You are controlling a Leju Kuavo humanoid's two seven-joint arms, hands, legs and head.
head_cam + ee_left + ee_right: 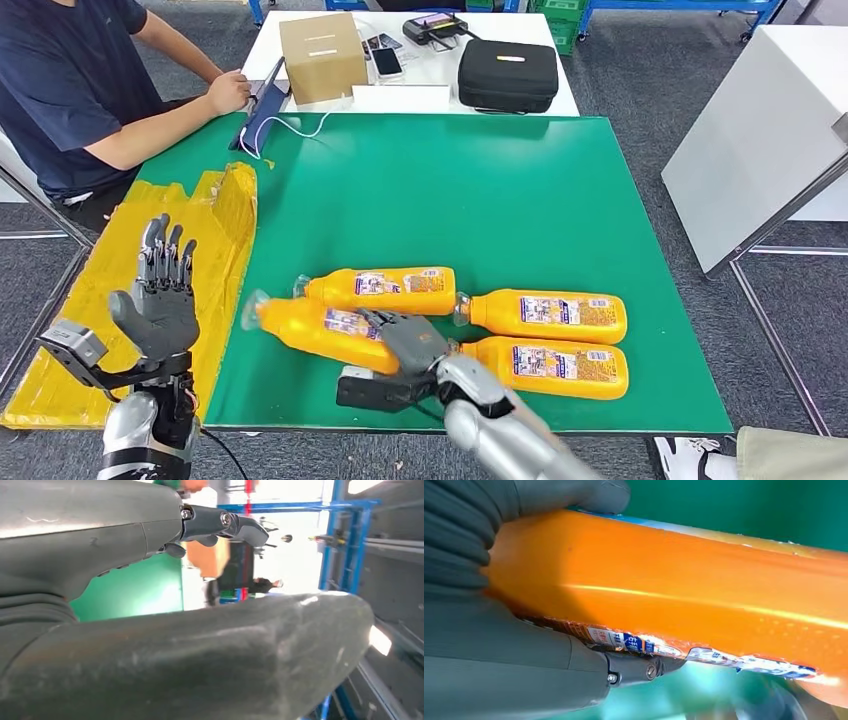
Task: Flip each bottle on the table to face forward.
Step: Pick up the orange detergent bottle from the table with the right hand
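**Right hand gripping a bottle**

The right hand (408, 338) is clamping the orange bottle (320, 332) at the green table's (480, 200) six o'clock edge. The left hand (160, 295) is hovering at eight o'clock, fingers spread, holding nothing.

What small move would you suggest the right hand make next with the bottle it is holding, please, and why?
Probably roll it over and set it down: the right hand grips the tilted front-left bottle, whose label sits along its edge rather than facing up.
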